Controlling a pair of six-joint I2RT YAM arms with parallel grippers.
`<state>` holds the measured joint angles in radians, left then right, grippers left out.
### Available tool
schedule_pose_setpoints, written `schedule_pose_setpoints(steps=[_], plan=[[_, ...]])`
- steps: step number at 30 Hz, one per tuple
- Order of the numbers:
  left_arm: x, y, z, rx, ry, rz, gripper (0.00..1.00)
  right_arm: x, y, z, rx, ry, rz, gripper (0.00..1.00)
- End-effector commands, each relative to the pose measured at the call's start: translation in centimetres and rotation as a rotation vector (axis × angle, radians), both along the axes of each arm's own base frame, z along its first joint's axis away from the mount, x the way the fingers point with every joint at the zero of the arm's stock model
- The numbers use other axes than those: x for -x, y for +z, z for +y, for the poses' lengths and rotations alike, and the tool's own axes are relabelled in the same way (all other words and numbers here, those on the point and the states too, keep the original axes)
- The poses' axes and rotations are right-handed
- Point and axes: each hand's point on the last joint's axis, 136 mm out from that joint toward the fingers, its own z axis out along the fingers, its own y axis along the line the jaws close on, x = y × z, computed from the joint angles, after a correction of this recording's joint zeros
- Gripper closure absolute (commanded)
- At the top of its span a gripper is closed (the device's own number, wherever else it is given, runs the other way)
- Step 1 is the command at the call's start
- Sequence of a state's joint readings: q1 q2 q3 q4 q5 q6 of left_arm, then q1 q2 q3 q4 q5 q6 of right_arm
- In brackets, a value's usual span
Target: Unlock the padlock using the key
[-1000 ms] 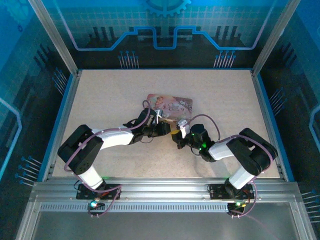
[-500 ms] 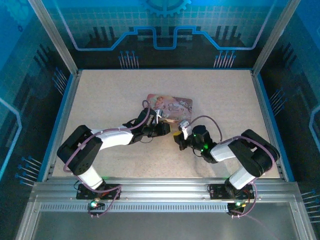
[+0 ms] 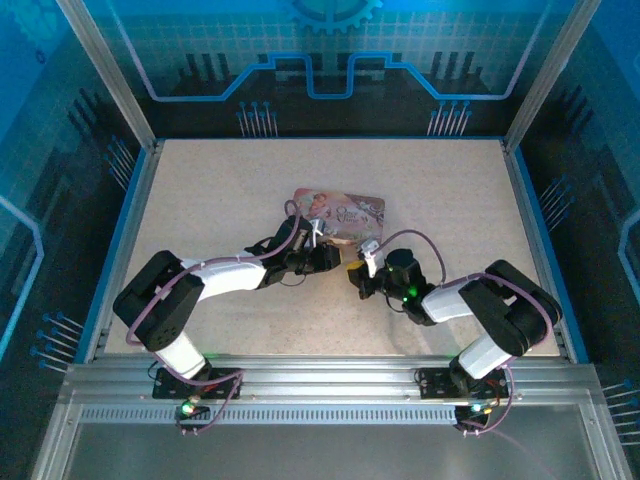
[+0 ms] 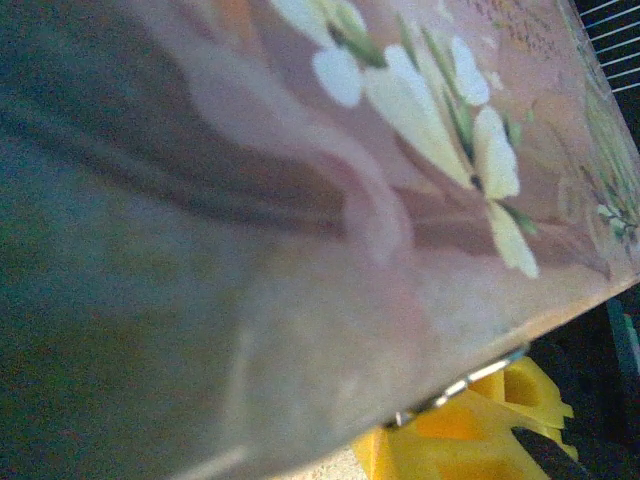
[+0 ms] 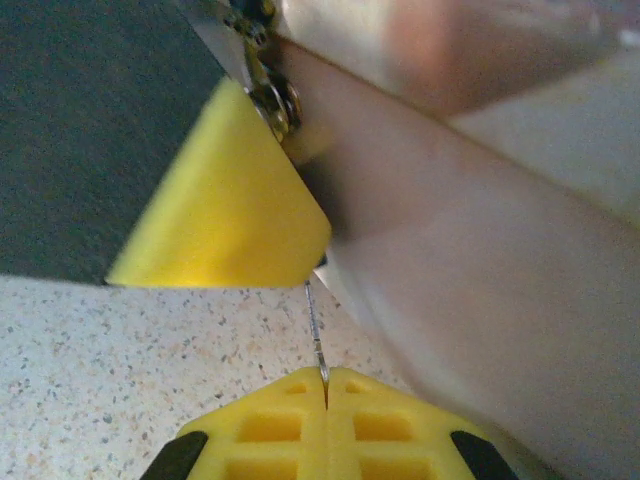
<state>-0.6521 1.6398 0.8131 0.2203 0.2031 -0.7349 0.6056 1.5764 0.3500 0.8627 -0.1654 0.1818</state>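
Logging: right gripper (image 5: pixel 326 388) jaws pinch the key (image 5: pixel 314 325), blade aimed at pink box (image 5: pixel 480 270) edge; left gripper (image 3: pixel 318 256) jaws, I cannot tell.

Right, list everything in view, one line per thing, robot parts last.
pink box: one, pink with a pale flower picture on the lid, mid-table, just beyond both arms' tips.
key: one, thin silvery sliver, pinched in the right fingers beside the box's side.
table: one, speckled beige, blue-edged.
frame: metal posts with blue panels, around the table.
left fingers: one pair, yellow, at the box's near edge; open or shut unclear.
right fingers: one pair, yellow, closed on the key.
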Motion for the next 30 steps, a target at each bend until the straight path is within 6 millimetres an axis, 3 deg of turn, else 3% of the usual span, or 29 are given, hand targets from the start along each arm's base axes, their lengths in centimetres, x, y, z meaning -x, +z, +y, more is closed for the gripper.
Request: schedule_pose_setpoints(steps=[1, 30], plan=[[-0.6, 3.6, -1.3, 0.075, -0.02, -0.069, 0.77, -0.8, 1.4, 0.7, -0.039, 0.022, -0.035, 1.0], [-0.5, 4.4, -1.3, 0.09, -0.021, -0.067, 0.77, 0.6, 0.1, 0.4, -0.021, 0.053, -0.016, 1.0]])
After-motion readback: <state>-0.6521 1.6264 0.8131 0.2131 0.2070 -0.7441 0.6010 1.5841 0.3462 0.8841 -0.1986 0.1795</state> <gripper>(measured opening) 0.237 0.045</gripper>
